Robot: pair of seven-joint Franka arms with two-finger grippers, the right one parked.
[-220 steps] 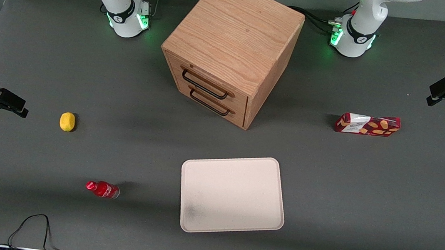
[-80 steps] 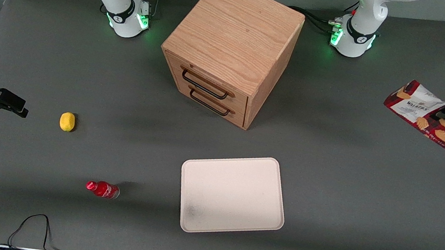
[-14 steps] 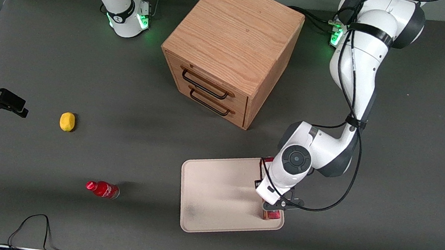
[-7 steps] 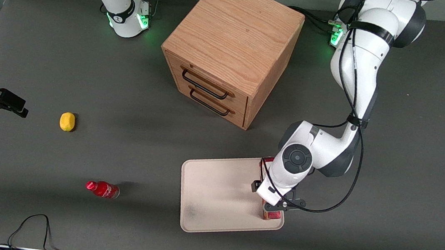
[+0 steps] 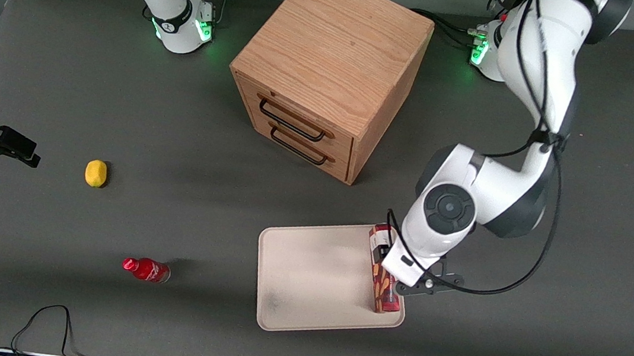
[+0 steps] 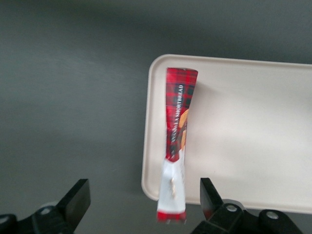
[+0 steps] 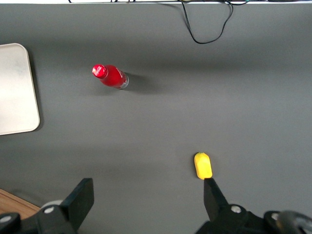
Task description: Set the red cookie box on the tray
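Lemon [image 5: 95, 173] and small red bottle [image 5: 146, 269] lie on the worktop [image 5: 65, 83] toward the parked arm's end, untouched, well apart from the tray [image 5: 311, 279]. Red cookie box [image 5: 383, 281] now rests on its narrow edge along the tray's short rim at the working arm's end; whether it sits wholly inside the rim I cannot tell. Tool [image 6: 141, 200] hangs above the box with its jaws spread wide, touching nothing. Judgement: placement is essentially done; only withdrawing the arm remains, provided the box stays upright.
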